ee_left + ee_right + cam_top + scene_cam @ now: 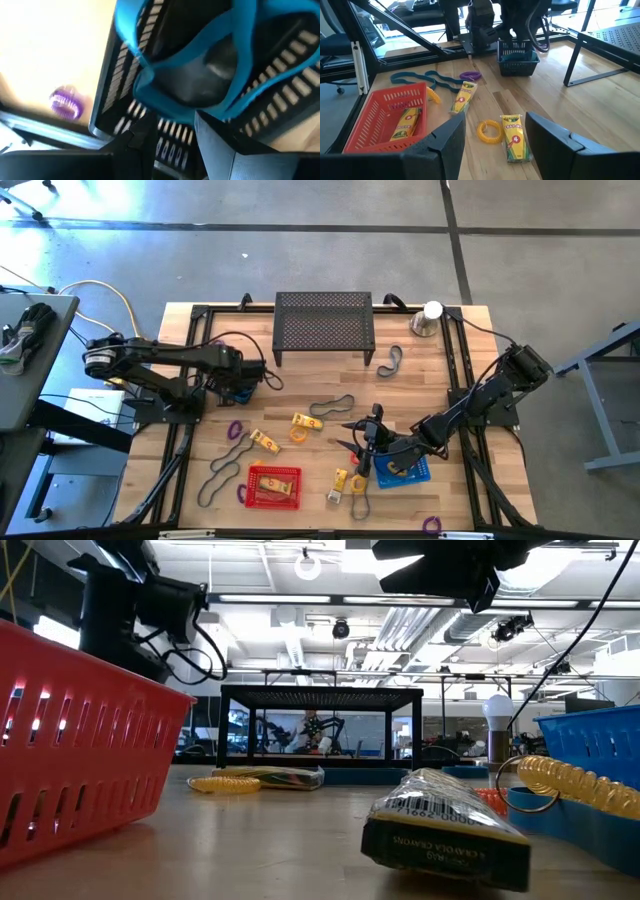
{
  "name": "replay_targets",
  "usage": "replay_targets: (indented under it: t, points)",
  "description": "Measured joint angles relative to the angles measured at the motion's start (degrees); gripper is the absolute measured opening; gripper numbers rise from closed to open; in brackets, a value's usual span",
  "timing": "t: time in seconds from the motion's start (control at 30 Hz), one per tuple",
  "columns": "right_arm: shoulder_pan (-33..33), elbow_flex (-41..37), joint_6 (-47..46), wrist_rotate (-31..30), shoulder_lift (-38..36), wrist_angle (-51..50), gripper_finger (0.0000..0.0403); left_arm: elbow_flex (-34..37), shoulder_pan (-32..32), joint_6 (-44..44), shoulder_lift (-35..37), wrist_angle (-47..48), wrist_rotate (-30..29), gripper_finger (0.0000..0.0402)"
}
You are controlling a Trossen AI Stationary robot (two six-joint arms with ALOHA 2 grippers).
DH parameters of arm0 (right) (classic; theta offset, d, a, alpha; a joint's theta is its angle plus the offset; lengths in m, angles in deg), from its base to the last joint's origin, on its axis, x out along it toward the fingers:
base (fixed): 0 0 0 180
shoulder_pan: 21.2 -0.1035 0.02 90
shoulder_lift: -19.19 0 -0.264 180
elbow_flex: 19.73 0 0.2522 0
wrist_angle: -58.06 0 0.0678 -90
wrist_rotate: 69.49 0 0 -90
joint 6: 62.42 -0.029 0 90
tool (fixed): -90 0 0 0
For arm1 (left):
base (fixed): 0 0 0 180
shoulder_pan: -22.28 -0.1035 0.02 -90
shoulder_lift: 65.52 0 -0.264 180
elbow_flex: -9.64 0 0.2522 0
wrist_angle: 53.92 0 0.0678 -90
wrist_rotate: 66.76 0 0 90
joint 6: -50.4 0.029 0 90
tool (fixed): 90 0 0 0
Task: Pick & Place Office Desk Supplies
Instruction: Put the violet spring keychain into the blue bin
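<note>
The left claw (243, 383) hangs over a small black basket (518, 59) at the left of the high view, with a teal band (150, 75) draped against the basket's slats right before its camera. Whether its fingers grip the band cannot be told. That placement suggests a drop into the basket. The right claw (368, 442), spread and empty, hovers near the blue basket (413, 472). Crayon packs (514, 137), a yellow coil (490, 131) and a purple ring (470, 75) lie scattered on the worktop (470, 490), one pack in the red basket (273, 487).
</note>
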Motion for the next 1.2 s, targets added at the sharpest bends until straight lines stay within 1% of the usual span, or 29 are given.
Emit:
replay_targets:
  t: [0.2, 0.3, 0.37, 0.43, 0.6, 0.63, 0.7, 0.73, 0.9, 1.03, 1.1, 1.2]
  points:
    - [0.0, 0.0, 0.02, -0.04, 0.0, -0.02, 0.0195, -4.35, 5.07, -6.23, 0.24, 2.33, -4.76, 0.0123]
    - [0.04, 0.0, 0.02, -0.16, 0.0, -0.04, 0.0195, -8.16, 7.6, -9.63, 0.36, 5.58, -5.62, 0.0123]
    - [0.04, 0.0, 0.02, -0.24, 0.0, -0.06, 0.0195, -10.45, 9.14, -14.21, 0.42, 7.63, -4.65, 0.0123]
    - [0.04, 0.0, 0.02, -0.24, 0.0, -0.06, 0.0195, -12.0, 10.42, -18.18, 0.42, 9.16, -0.29, 0.0123]
    - [0.04, 0.0, 0.02, -0.22, 0.0, -0.06, 0.0195, -12.29, 13.97, -25.61, 1.21, 10.55, 16.58, 0.0123]
    - [0.04, 0.0, 0.02, -0.21, 0.0, -0.08, 0.0195, -12.29, 14.99, -27.44, 1.29, 10.58, 19.2, 0.0123]
    - [0.04, 0.0, 0.02, -0.12, 0.0, -0.16, 0.0195, -12.29, 17.46, -31.25, 1.36, 10.61, 22.31, 0.0123]
    - [0.04, 0.0, 0.02, -0.02, 0.0, -0.19, 0.0195, -12.27, 18.86, -33.3, 1.36, 10.56, 22.9, 0.0123]
    - [0.0, 0.0, -0.47, 0.32, 0.0, -0.23, 0.0195, -12.27, 26.3, -41.11, 1.36, 10.51, 22.17, 0.0123]
    - [0.0, 0.0, -1.42, 1.53, 0.0, -0.24, 0.0195, -12.27, 30.87, -48.75, 1.36, 10.53, 21.7, 0.0123]
    - [-0.06, 0.0, -1.92, 1.64, 0.0, -0.24, 0.0195, -12.27, 32.39, -50.52, 1.36, 10.55, 19.94, 0.0123]
    - [-0.53, 0.0, -3.58, 1.73, 0.0, -0.26, 0.0195, -12.27, 34.1, -50.91, 1.36, 10.51, 16.72, 0.0123]
